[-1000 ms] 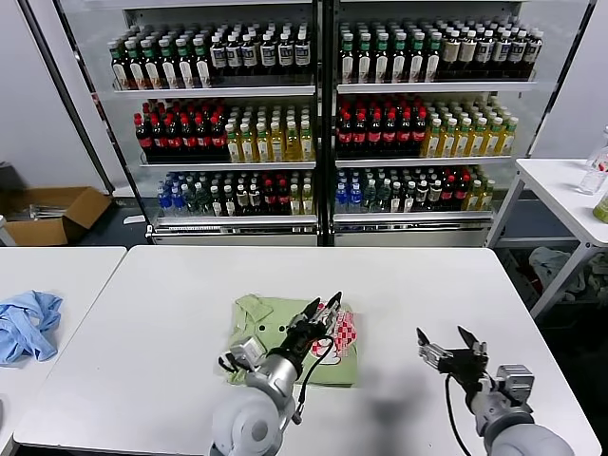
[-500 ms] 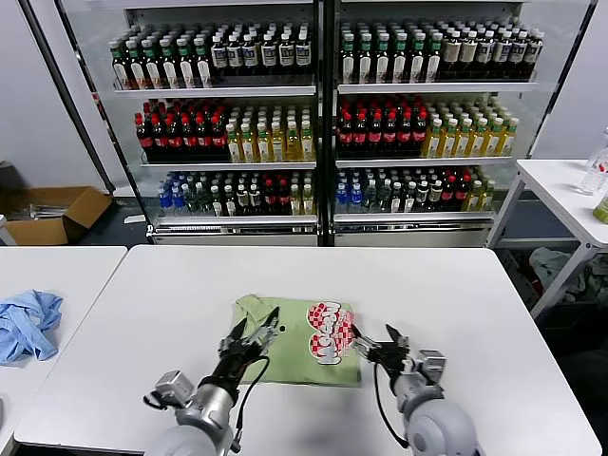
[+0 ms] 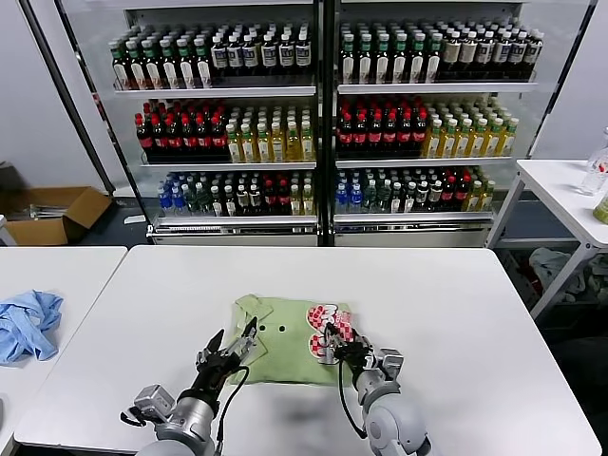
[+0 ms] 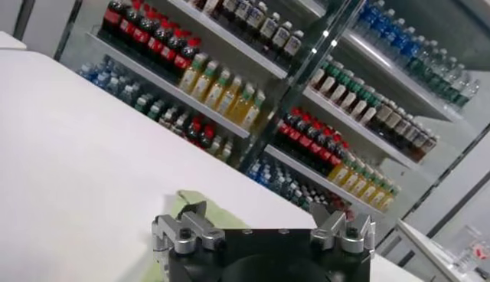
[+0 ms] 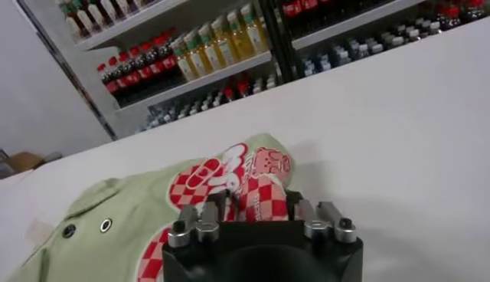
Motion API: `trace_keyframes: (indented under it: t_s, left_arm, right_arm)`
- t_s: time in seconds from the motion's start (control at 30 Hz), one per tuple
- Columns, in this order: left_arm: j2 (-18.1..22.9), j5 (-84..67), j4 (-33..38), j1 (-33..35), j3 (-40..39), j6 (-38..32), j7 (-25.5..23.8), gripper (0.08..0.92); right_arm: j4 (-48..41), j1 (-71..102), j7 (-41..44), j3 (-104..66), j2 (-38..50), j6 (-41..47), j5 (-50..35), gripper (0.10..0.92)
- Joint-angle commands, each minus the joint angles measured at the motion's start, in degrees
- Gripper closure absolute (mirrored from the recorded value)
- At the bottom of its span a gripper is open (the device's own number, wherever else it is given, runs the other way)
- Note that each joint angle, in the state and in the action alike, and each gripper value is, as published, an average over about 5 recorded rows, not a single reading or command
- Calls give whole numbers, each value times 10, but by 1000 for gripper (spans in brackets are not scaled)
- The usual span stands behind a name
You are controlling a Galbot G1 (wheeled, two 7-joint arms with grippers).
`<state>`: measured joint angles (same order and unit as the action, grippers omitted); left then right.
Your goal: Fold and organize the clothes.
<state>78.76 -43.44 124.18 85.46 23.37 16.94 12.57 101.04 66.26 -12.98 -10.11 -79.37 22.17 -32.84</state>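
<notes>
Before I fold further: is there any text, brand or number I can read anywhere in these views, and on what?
None can be read.
Polo shirt: the red-and-white checkered chest print forms rounded, letter-like shapes, but I cannot make out a word; the right gripper covers part of it.
Bottles on the cooler shelves: labels too small to read.
Cardboard box: no legible marking.
</notes>
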Motion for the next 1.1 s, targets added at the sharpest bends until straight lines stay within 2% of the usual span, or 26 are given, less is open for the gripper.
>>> trace_keyframes:
  t_s: [0.03,0.37,0.57,0.67,0.8,1.1]
  left_arm:
    - [-4,3,2,16,13,-3,0,177]
    - [-2,7,-1,16,8,-3,-1,177]
    - [1,41,-7,16,-1,-10,-6,177]
    - [0,78,-10,16,-6,-21,-10,177]
    - [-6,128,-11,18,-10,-39,-16,177]
    - [-16,216,1,31,-23,-81,-31,177]
  right_arm:
    - [-33,-21,22,-1,36,-19,36,595]
    - [-57,-88,99,-61,179,4,31,877]
    - [-34,-88,93,-73,197,36,48,907]
    - [-4,-57,69,-75,189,-8,90,877]
    - [38,5,43,-96,182,-79,161,773]
    - [192,220,52,-227,150,-107,194,513]
